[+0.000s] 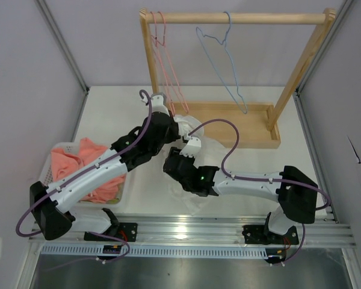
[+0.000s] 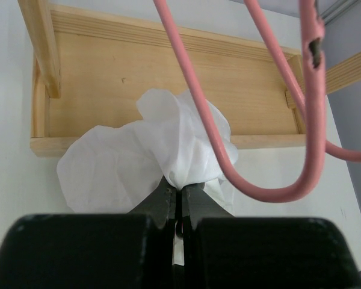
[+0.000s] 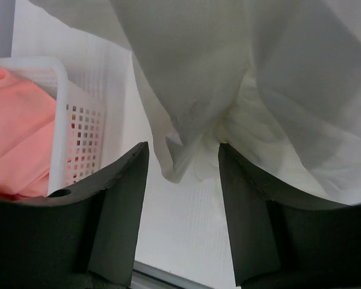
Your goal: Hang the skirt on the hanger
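**Left gripper** (image 2: 180, 191): jaws closed on a bunched fold of the skirt (image 2: 126, 162), which billows up ahead of the fingertips. A pink hanger (image 2: 313, 120) loops just to the right of this gripper, in front of the wooden rack (image 2: 168, 78).

**Right gripper** (image 3: 183, 153): jaws apart. A drooping fold of the skirt hangs between the fingertips and is not clamped. To its left stands a white basket (image 3: 63, 84) holding a pink cloth (image 3: 18, 120).

**Blue hanger** (image 1: 234, 72): hangs from the rack's top rail, well beyond both grippers and apart from the skirt.
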